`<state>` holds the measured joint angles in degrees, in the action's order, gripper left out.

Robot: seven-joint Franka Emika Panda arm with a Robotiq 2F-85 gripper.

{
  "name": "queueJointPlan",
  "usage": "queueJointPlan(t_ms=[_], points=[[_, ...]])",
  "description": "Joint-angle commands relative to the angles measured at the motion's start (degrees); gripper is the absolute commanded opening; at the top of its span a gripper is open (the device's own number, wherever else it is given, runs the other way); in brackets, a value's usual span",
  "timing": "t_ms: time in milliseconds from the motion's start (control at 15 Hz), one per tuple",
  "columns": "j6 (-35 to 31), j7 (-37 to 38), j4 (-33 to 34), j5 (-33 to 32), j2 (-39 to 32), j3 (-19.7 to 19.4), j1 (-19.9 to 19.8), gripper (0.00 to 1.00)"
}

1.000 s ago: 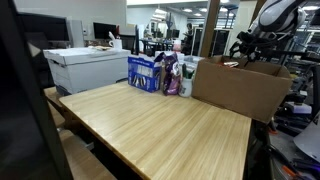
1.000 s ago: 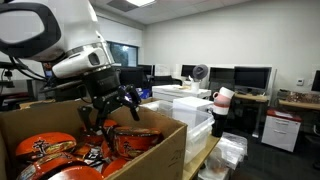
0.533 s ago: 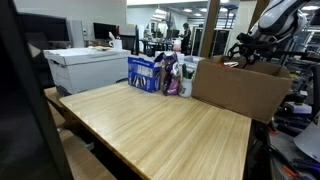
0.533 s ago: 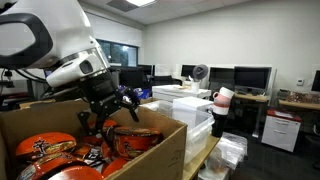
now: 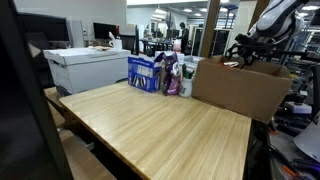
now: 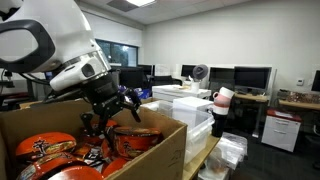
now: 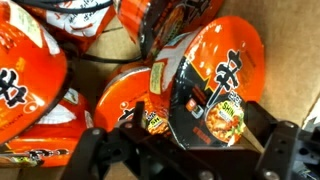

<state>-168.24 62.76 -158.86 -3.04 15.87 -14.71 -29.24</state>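
An open cardboard box (image 6: 165,150) (image 5: 240,88) holds several orange-red instant noodle bowls (image 6: 40,150). My gripper (image 6: 100,120) hangs just inside the box over them, and in an exterior view it (image 5: 245,50) shows above the box's far rim. In the wrist view the gripper (image 7: 190,148) is open, with its black fingers (image 7: 285,140) spread wide. One tilted noodle bowl (image 7: 205,85) with a black and red lid lies between and below them. I cannot tell whether the fingers touch it. More bowls (image 7: 30,75) crowd the left side.
The box stands at one end of a long wooden table (image 5: 160,125). Blue packages (image 5: 145,72) and a purple bag (image 5: 172,75) stand beside it. A white chest (image 5: 85,65) is behind the table. White cartons (image 6: 190,105), a fan (image 6: 200,72) and monitors fill the room beyond.
The arm has sunk a little lower and shifted slightly sideways into the box. The gripper stays open; the bowls have not moved.
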Motion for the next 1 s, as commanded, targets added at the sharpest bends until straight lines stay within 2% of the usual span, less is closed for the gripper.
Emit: queueJointPlan(t_ms=[0,933], points=[[-2.58,-1.18,0.02,2.43,-1.75,1.53,-1.14,1.0],[-3.85,0.79,-0.09,0.58,-2.81,0.37,-0.28,1.0]])
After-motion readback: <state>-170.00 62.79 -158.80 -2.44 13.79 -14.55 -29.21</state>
